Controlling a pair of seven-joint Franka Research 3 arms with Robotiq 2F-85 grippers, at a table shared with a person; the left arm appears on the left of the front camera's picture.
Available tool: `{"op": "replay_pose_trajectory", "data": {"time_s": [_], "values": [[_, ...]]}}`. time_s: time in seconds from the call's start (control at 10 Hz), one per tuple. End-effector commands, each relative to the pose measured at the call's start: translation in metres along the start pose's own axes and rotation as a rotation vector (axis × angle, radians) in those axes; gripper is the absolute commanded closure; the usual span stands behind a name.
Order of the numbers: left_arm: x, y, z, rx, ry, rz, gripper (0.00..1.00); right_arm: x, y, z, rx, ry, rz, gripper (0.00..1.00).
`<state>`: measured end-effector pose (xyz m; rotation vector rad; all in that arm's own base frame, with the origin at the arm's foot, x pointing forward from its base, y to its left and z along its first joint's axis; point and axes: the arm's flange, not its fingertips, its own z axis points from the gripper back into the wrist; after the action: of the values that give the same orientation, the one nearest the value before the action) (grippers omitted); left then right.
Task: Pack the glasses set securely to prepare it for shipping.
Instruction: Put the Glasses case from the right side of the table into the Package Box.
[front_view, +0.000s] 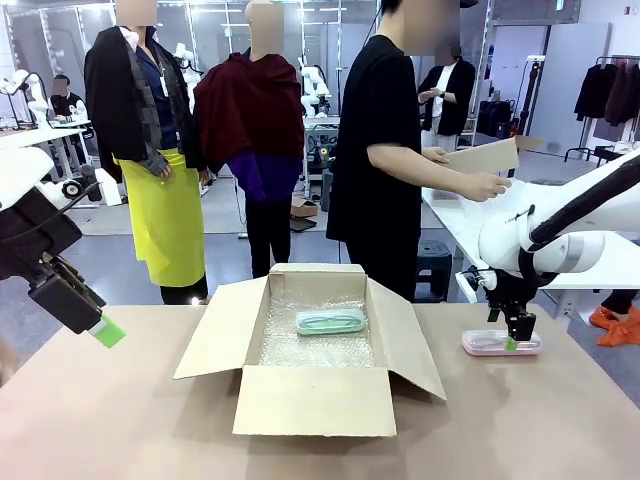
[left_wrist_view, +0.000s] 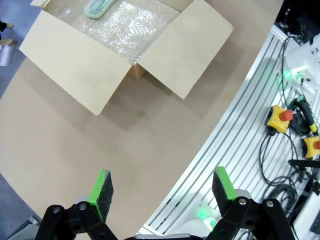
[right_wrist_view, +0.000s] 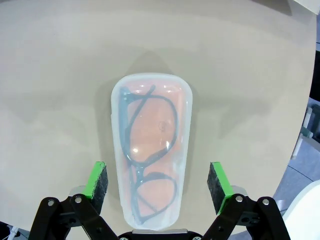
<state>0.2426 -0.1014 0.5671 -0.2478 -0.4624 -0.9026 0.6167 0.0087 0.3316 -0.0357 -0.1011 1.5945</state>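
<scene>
Left hand (front_view: 102, 327): positioned at the left edge of the tabletop (front_view: 120, 420), raised above the surface and well apart from the box. In the left wrist view its two green-padded fingers (left_wrist_view: 101, 186) stand wide apart with nothing between them; bare tabletop lies beneath.

Cardboard box (front_view: 310, 402): placed at the centre of the tabletop, all four flaps folded outward. A sheet of bubble wrap (front_view: 318, 348) lines its floor.

Mint green pack (front_view: 329, 321): lies flat on the bubble wrap inside the box, toward the far wall, with its long side parallel to that wall.

Person (front_view: 375, 150): stands behind the box at the far side, in a black short-sleeved shirt, turned toward picture right. One hand (front_view: 490, 187) holds a flat piece of cardboard (front_view: 482, 158) over the neighbouring white table.

Pale pink pack (right_wrist_view: 150, 120): lies flat on the tabletop to the right of the box, well clear of the right flap. Dark-framed glasses show through its clear wrap.

Right hand (front_view: 517, 335): lowered from above onto the near end of the pale pink pack. In the right wrist view its fingers are spread, one green pad on each long side of the pack, each just beside the edge with a narrow gap visible. The pack is not clamped.
</scene>
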Motion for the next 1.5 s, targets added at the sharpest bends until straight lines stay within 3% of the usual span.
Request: {"op": "replay_pose_trajectory", "data": {"time_s": [0.0,0.3,0.4,0.9,1.1,1.4], "values": [[0.0,0.0,0.001,-0.011,-0.013,-0.016,0.0,-0.001,-0.01,-0.006,0.017,-0.026,-0.025,0.0],[0.0,0.0,0.001,-0.011,-0.013,-0.016,0.0,0.0,-0.013,-0.019,0.054,-0.008,-0.041,0.0],[0.0,0.0,0.001,-0.011,-0.013,-0.016,0.0,0.0,-0.014,-0.021,0.058,-0.008,-0.047,0.05],[0.0,0.0,0.001,-0.011,-0.013,-0.016,0.0,0.002,-0.012,-0.017,0.079,0.009,-0.044,0.58],[0.0,0.0,0.001,-0.011,-0.013,-0.016,0.0,0.001,-0.014,0.006,0.075,0.013,-0.067,0.58],[0.0,0.0,0.001,-0.011,-0.013,-0.016,0.0,0.011,-0.009,0.089,0.064,0.03,-0.124,0.58]]}}
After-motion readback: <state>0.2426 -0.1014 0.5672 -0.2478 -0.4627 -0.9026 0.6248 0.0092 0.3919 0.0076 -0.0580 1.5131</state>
